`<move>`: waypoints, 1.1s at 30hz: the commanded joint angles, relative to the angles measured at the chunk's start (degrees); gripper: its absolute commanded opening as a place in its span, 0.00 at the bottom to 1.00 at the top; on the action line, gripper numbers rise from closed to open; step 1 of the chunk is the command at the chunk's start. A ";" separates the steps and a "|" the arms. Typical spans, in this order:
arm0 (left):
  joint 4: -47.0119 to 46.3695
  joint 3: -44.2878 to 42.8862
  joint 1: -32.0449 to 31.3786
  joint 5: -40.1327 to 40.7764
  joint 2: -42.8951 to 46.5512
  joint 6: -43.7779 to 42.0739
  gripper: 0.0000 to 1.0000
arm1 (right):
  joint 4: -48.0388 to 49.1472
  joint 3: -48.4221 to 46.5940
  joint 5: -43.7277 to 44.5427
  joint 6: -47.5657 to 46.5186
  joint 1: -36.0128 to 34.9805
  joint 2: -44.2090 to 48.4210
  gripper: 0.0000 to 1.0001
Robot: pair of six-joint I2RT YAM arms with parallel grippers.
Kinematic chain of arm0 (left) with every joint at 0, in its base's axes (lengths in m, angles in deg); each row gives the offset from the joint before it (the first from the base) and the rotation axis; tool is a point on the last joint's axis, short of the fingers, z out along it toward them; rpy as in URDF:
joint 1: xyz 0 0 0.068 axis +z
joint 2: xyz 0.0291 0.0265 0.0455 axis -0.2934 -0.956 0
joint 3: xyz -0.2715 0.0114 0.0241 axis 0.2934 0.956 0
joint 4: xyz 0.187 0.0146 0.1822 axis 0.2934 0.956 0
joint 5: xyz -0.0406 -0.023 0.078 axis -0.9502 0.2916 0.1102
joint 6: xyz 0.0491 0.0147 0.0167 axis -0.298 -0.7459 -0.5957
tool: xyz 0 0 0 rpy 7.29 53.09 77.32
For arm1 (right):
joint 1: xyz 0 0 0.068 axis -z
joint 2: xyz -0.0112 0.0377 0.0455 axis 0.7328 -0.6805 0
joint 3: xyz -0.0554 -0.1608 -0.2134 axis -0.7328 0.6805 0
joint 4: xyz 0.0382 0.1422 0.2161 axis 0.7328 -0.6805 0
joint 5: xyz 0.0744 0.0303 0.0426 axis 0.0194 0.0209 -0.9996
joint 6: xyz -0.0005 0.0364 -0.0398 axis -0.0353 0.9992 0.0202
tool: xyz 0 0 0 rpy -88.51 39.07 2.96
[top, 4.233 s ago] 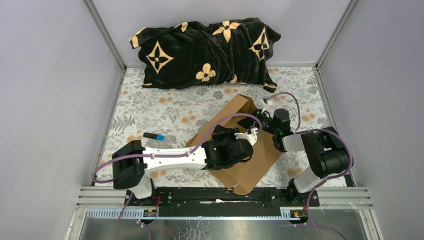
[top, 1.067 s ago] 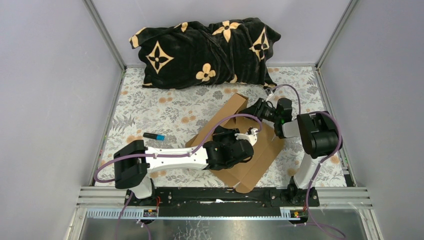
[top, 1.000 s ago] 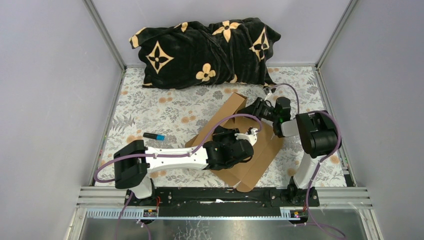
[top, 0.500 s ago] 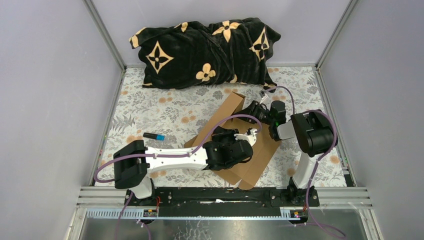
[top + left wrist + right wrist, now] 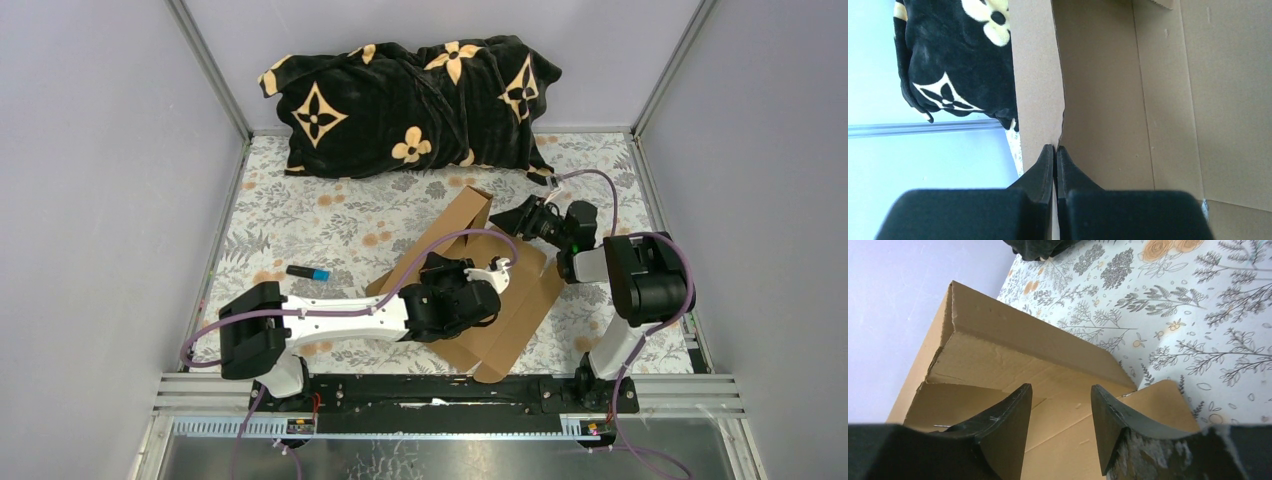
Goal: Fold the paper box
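1. Drew the right hand (image 5: 1060, 390) back to the right, off the raised flap (image 5: 479, 205), within the last half second. Left it released, fingers spread, nothing between them.
2. Kept the left hand (image 5: 1054, 148) clenched, tips together on the upper edge of a standing wall. Could not tell whether any cardboard was nipped there.
3. Found the box (image 5: 500, 330) mid-worktop (image 5: 330, 215), set cornerwise and partly under the left hand. Noted it nudged slightly left compared with four seconds back.
4. Saw the far flap standing upright with no hand on it. Judged from that a crease that held, so one wall done. Judged most of the folding not yet done, with the wide near panels lying flat.
5. Noted plain brown corrugated cardboard: matt, stiff, unprinted, with straight score lines and raw cut edges. Picked out a rounded tab (image 5: 1163, 395) at the right side.
6. Noted a floral printed cloth over the worktop, and a soft black plush cushion (image 5: 410, 100) with tan flower shapes at the far edge.
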 commanded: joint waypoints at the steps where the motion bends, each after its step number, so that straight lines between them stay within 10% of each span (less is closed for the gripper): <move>1: 0.50 2.68 -0.16 -8.28 -0.11 2.69 0.04 | 0.27 -2.28 -1.18 -7.20 0.77 0.46 0.56; 16: -0.38 4.49 1.11 -9.98 1.84 1.88 0.04 | 5.13 -10.36 -8.62 -14.63 1.04 -8.50 0.67; 33: -0.69 4.78 1.97 -11.33 1.76 1.60 0.05 | 32.17 -16.91 -18.53 4.37 -0.04 -21.06 0.73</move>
